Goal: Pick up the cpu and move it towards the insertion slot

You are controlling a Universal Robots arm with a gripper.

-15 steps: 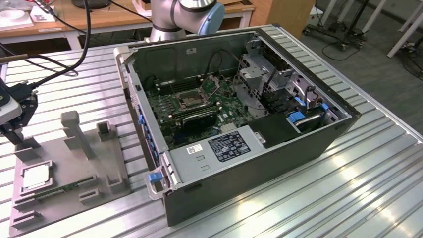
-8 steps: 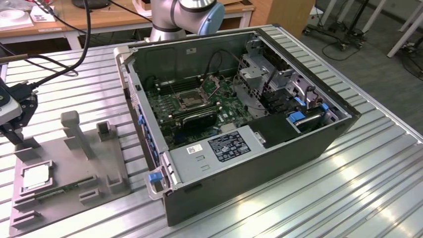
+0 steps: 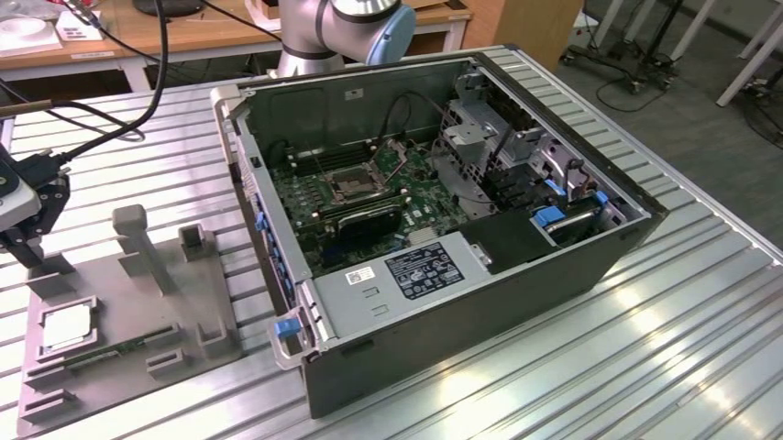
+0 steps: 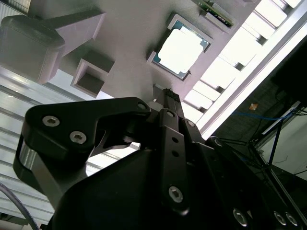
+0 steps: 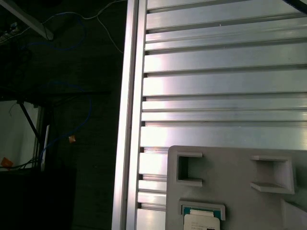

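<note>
Hovering at 11 o'clock of the cpu (image 3: 68, 325) in the exterior view, your gripper (image 3: 22, 258) is not gripping it; a pocket in the grey fixture (image 3: 135, 307) is keeping it square. Jaw gap: none, fully shut.

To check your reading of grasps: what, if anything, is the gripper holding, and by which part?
Nothing. The gripper hangs over the grey tray; the cpu lies in its recess, untouched.

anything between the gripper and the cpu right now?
Nothing in the way. In the second wrist view, the stretch between the gripper and the cpu is bare grey fixture plate; the cpu lies flat on that plate.
</note>
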